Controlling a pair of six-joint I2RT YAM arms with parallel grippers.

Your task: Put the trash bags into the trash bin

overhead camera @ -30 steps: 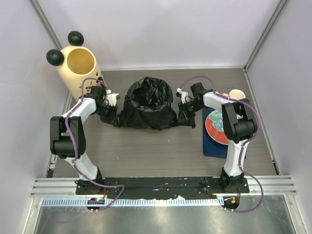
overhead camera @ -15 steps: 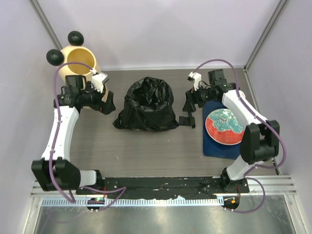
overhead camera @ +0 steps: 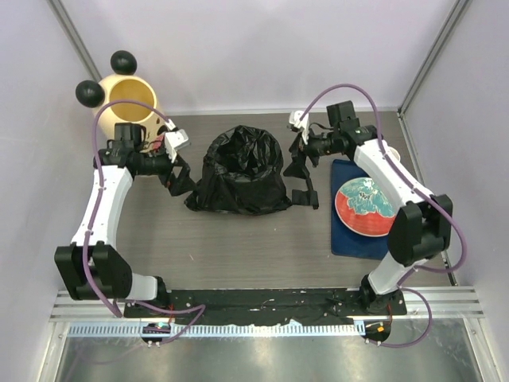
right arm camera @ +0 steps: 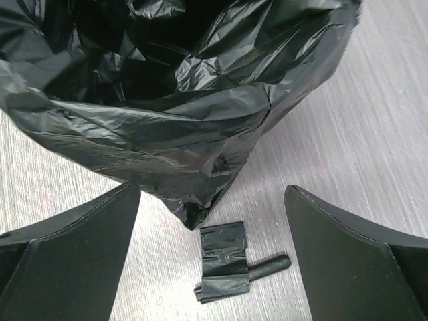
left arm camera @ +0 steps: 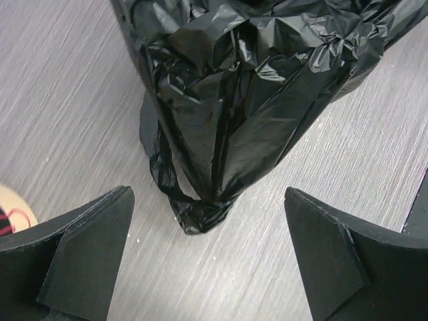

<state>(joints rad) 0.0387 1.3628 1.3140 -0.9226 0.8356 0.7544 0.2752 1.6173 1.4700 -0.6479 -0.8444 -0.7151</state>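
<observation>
The black trash bag (overhead camera: 238,171) sits crumpled on the table with its mouth open upward. A small folded black bag (overhead camera: 305,196) lies at its right corner, also in the right wrist view (right arm camera: 224,262). The cream trash bin (overhead camera: 131,99) with black ball ears stands at the back left. My left gripper (overhead camera: 178,170) hovers open over the bag's left corner (left arm camera: 199,215), touching nothing. My right gripper (overhead camera: 301,161) is open above the bag's right corner (right arm camera: 194,210) and the folded bag. Both left fingers (left arm camera: 87,257) and right fingers (right arm camera: 80,254) stand wide apart.
A red plate (overhead camera: 364,207) rests on a blue mat (overhead camera: 343,239) at the right. A paper cup (overhead camera: 390,151) peeks out behind the right arm. The bin's base (left arm camera: 10,210) shows at the left wrist view's edge. Walls close in on three sides.
Both grippers have opened and let go of the bag's corners, then lifted and drawn back. The bag has stayed slumped on the table.
</observation>
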